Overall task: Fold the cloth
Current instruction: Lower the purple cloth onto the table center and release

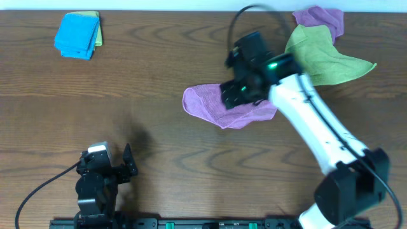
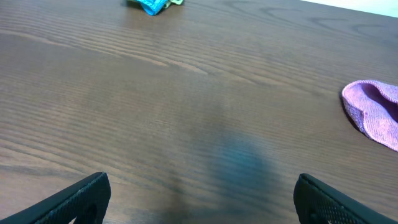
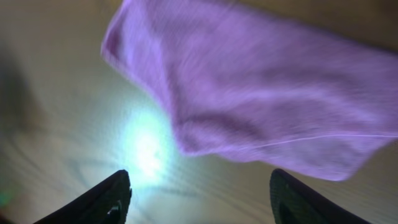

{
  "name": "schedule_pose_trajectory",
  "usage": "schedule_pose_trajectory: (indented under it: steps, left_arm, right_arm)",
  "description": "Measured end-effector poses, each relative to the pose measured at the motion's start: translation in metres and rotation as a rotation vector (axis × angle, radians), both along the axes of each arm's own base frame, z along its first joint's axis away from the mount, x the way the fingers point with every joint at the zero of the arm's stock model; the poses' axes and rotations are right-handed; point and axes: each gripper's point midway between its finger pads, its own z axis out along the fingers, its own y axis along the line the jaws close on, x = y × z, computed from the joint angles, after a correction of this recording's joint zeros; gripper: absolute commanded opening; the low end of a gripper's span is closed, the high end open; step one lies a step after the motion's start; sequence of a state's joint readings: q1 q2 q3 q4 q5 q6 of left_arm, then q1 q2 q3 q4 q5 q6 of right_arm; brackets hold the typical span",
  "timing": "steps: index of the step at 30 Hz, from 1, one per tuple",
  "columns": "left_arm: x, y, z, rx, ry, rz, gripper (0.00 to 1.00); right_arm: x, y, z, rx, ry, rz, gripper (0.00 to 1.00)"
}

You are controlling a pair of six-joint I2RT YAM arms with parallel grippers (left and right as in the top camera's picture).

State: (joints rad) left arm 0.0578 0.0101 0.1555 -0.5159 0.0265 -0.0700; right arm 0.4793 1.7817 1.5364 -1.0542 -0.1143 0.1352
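Table (image 1: 159, 76) surface is smooth wood, so the cloth (image 1: 203, 102) may slide instead of folding if it is dragged by one edge. Right arm (image 1: 318, 121) hides part of it from overhead. It lies bunched right of centre, no tag visible, so a pinch may take several layers and skew the fold. Lime-green cloth (image 1: 324, 60) lies near and could snag. Right gripper (image 3: 199, 177) hovers over the cloth, jaws apart, empty. Left gripper (image 2: 202, 180) sits well apart, jaws wide, empty, so it cannot pin the cloth.
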Motion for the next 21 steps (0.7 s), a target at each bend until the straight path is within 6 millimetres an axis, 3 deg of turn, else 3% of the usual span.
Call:
schedule_pose_trajectory:
  steps: [8,17,21]
  left_arm:
    - [0.000,0.000,0.000,0.000,0.000,0.000,0.95]
    - [0.000,0.000,0.000,0.000,0.000,0.000,0.95]
    - [0.000,0.000,0.000,0.000,0.000,0.000,0.95]
  right_arm:
    - [-0.029,-0.010,-0.051,-0.139,0.094,0.090,0.67]
    - [-0.047,0.024,-0.065,-0.266,-0.024,0.357,0.70]
    - [-0.050,0.019,-0.079,-0.336,-0.036,0.392,0.70]
